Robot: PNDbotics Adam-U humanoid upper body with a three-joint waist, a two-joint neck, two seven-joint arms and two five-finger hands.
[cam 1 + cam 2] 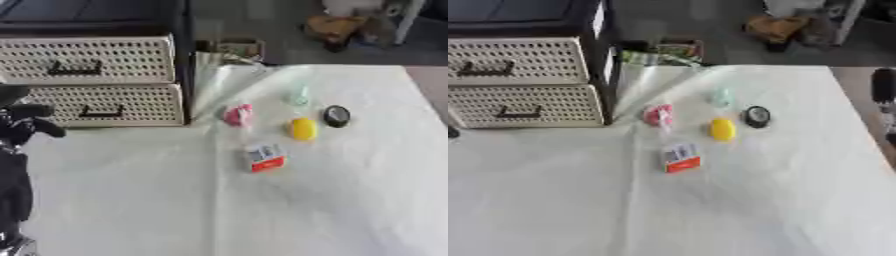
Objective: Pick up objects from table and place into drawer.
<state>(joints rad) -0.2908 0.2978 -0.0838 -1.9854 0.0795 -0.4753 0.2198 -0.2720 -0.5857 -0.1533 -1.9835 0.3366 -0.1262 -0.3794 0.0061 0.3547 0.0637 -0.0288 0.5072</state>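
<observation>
Five small things lie on the white cloth right of the drawer unit: a pink item [237, 115], a pale green item [297, 94], a black round item [336, 116], a yellow item [303, 128] and a red and white box [264, 158]. The cream perforated drawer unit [92, 80] stands at the back left with its upper drawer [87, 60] and lower drawer [105, 105] both closed. My left hand [21, 117] rises at the left edge in front of the lower drawer, fingers relaxed and holding nothing. Of my right hand [883, 86] only a dark part shows at the right edge, away from the objects.
The table [332, 210] is covered by a creased white cloth with a fold running down its middle. Its right edge [859, 115] lies on the brown table top. Behind the table lie a box [234, 48] and brown clutter [337, 27] on the floor.
</observation>
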